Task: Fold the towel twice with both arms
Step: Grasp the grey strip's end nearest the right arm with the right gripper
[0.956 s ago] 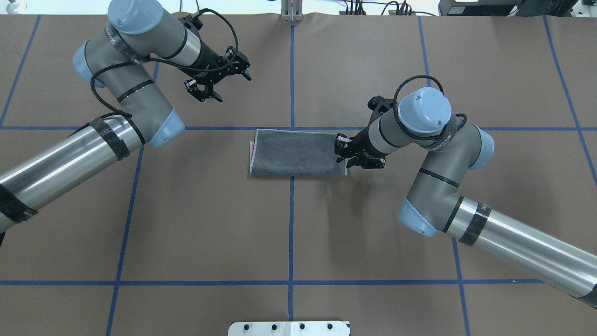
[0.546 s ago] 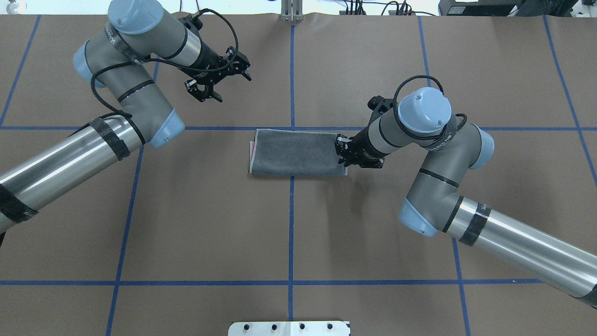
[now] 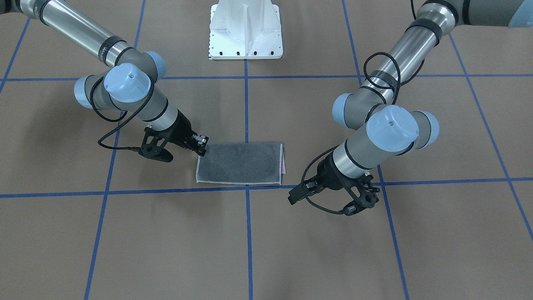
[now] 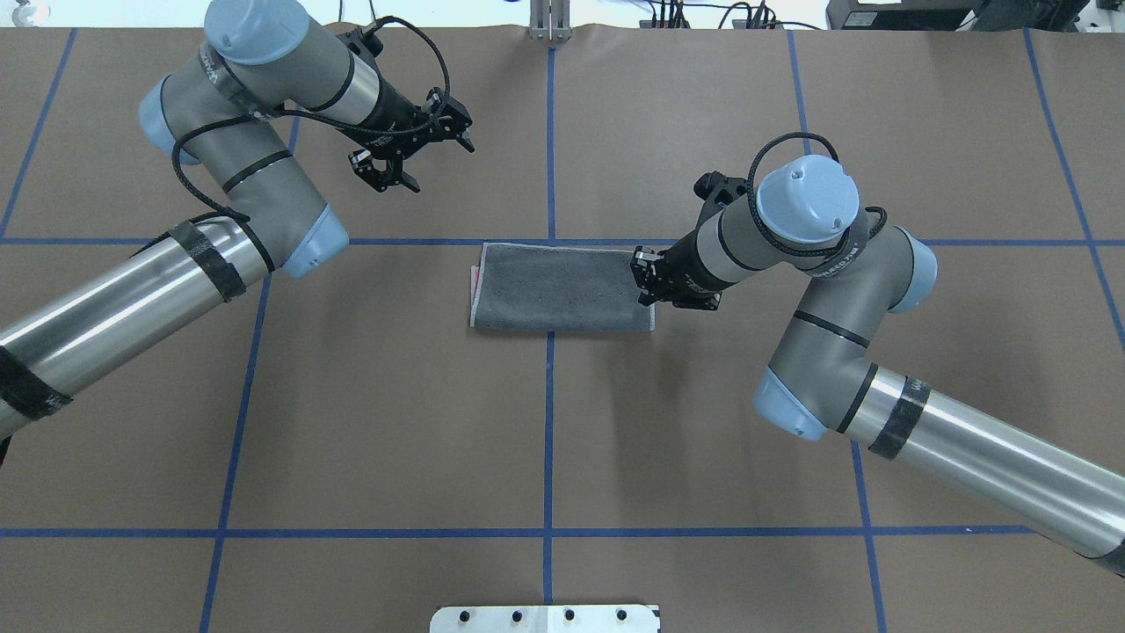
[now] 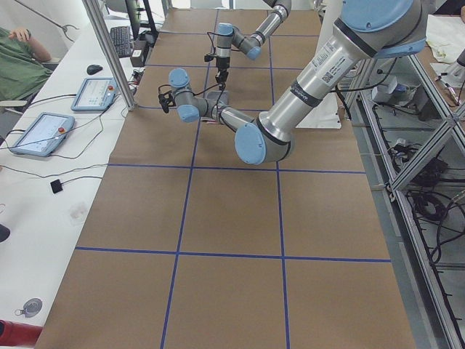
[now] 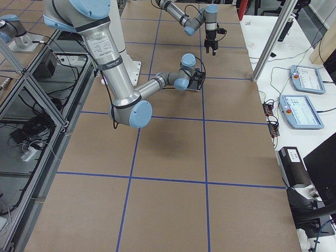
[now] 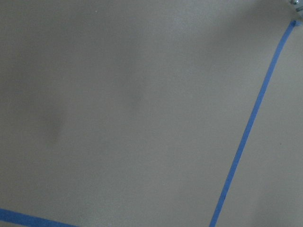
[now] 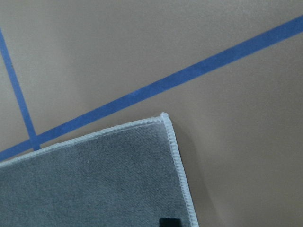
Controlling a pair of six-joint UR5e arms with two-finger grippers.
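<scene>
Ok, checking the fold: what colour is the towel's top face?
The towel shows dark grey; clearest overhead.

Your work surface is a table covered in brown paper (image 4: 395, 422), divided into a grid by blue tape lines (image 4: 548, 440). On the white bench (image 5: 36, 211) alongside, locate 2 touchscreen pendants (image 5: 94, 93), a keyboard (image 5: 122, 40) and a mouse (image 5: 94, 69). Lighting is even.

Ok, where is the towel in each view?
Front-facing: towel, centre.
Overhead: centre.
Exterior left: upper centre, mostly behind the left arm.
Exterior right: upper centre, tiny, at the right arm tip.
Left wrist: not in it.
Right wrist: bottom left.
Landmark: blue tape crossing beside it.
</scene>
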